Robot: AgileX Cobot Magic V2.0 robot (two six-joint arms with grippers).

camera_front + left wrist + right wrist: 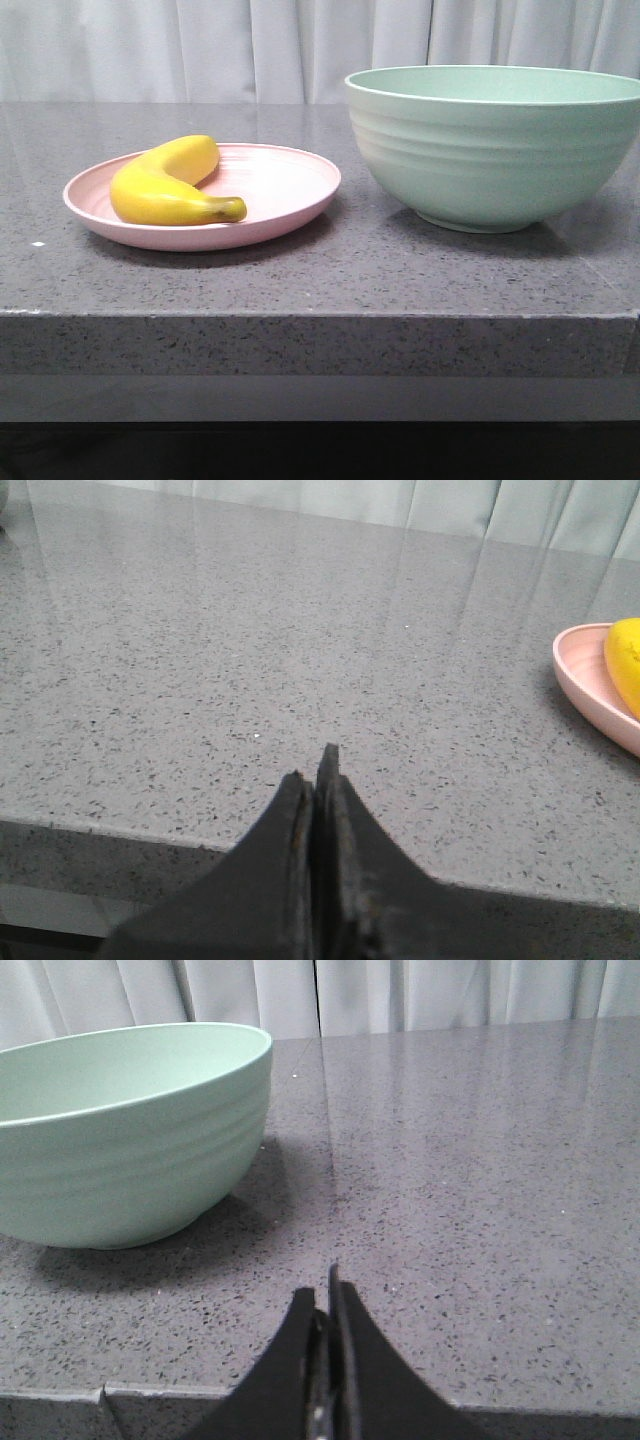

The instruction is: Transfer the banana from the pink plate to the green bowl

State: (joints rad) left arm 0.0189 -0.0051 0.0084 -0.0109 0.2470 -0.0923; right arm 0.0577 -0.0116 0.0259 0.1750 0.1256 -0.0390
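The yellow banana (165, 186) lies on the left half of the pink plate (290, 185), its dark stem tip toward the plate's front. The green bowl (490, 145) stands to the right of the plate, apart from it and empty as far as I can see. No gripper shows in the front view. My left gripper (315, 765) is shut and empty at the table's front edge, with the plate rim (585, 685) and a bit of the banana (625, 660) off to one side. My right gripper (322, 1290) is shut and empty at the front edge, near the bowl (120, 1130).
The grey speckled stone table (330, 280) has a thick front edge. White curtains (200, 50) hang behind it.
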